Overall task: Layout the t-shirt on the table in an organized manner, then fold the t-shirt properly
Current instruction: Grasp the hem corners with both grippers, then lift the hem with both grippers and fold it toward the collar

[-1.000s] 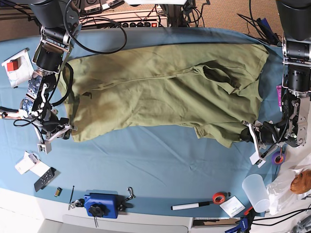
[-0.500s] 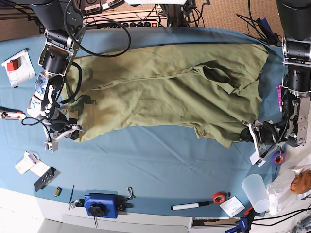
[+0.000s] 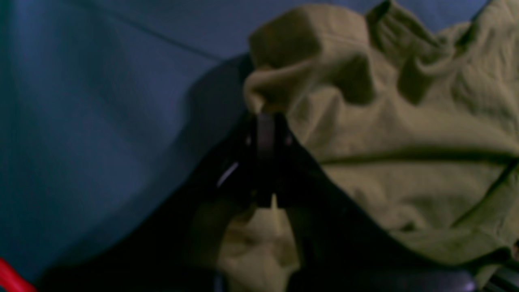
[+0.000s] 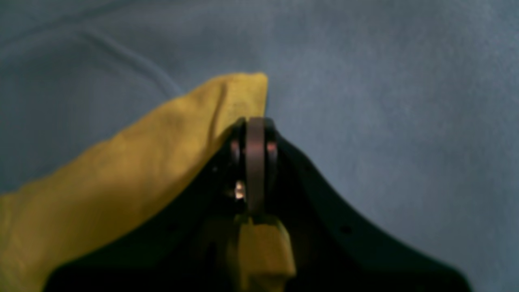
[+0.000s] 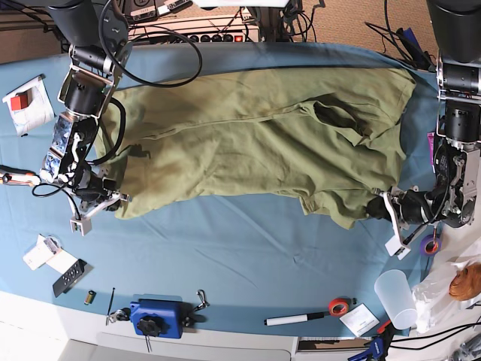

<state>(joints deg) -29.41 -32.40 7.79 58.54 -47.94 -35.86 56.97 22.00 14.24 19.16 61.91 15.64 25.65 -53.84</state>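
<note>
One olive-green cotton t-shirt [image 5: 255, 143] lies spread across the upper middle of the one blue-teal cloth-covered table [image 5: 248, 256], its lower corners pinched by two grippers, left gripper [image 5: 383, 204] at lower right and right gripper [image 5: 105, 201] at lower left, the latter newly clamped after standing half-open.

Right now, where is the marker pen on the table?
In the base view the marker pen lies near the table's front edge, right of centre, between the blue tool and the red tape roll.
</note>
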